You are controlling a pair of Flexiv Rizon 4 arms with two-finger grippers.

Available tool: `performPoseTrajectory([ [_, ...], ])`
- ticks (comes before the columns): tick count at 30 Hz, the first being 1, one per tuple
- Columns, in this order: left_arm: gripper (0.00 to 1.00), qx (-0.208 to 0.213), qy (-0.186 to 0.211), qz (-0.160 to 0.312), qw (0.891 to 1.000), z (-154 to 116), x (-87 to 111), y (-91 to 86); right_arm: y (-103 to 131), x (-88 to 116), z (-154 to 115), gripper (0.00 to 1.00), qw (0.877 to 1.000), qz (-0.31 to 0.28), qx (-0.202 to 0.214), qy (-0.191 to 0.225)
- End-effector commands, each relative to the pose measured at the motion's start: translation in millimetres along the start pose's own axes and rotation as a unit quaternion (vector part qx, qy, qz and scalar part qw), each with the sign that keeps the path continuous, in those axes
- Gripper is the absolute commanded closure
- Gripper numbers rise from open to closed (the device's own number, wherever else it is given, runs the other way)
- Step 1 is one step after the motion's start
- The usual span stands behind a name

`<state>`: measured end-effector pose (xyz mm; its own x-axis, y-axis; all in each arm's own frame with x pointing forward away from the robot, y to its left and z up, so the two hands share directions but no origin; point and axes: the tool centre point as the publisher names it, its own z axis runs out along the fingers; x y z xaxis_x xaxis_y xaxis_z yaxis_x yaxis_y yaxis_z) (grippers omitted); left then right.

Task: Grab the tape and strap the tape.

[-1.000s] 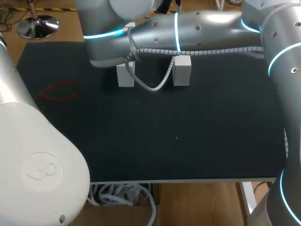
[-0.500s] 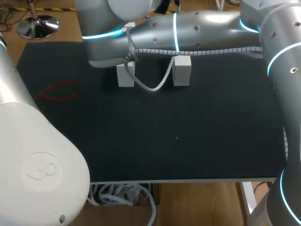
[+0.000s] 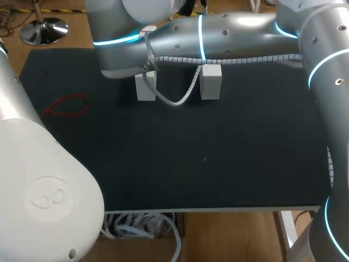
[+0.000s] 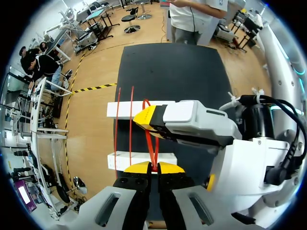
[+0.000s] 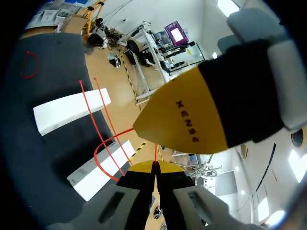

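Your right arm [image 3: 229,38] stretches across the tabletop's [image 3: 218,153] far side, above two white blocks [image 3: 210,82]. Your left arm [image 3: 38,180] bulks at the near corner. The wrist views show both pairs of jaws close together, each closed on the thin red tape [image 4: 152,146]. From the jaws, the tape runs ahead across both blocks. The left arm's yellow fingertip [image 5: 184,120] carries small black lettering.

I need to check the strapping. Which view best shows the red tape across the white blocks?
Left wrist view: both red tape strands plainly cross the two white blocks. Right wrist view shows them beside a big yellow fingertip; in head view the right arm hides them.
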<state>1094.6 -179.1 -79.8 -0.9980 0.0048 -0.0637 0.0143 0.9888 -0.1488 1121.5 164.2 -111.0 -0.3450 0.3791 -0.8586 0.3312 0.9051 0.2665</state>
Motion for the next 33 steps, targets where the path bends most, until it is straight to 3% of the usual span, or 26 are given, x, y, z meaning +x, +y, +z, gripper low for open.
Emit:
performPoseTrajectory([
  [1,1.00,-0.002,0.000,-0.001,1.000,-0.8,0.4,-0.5,2.8,-1.3,0.8,1.00,1.000,0.000,0.005,0.001],
  [20,1.00,-0.002,0.000,-0.001,1.000,-0.8,0.4,-0.5,2.5,0.1,-3.5,1.00,1.000,0.003,0.005,-0.001],
  [33,1.00,-0.002,0.000,-0.001,1.000,-0.8,0.4,-0.5,-3.7,-7.8,-6.9,1.00,0.998,0.007,0.032,-0.051],
])
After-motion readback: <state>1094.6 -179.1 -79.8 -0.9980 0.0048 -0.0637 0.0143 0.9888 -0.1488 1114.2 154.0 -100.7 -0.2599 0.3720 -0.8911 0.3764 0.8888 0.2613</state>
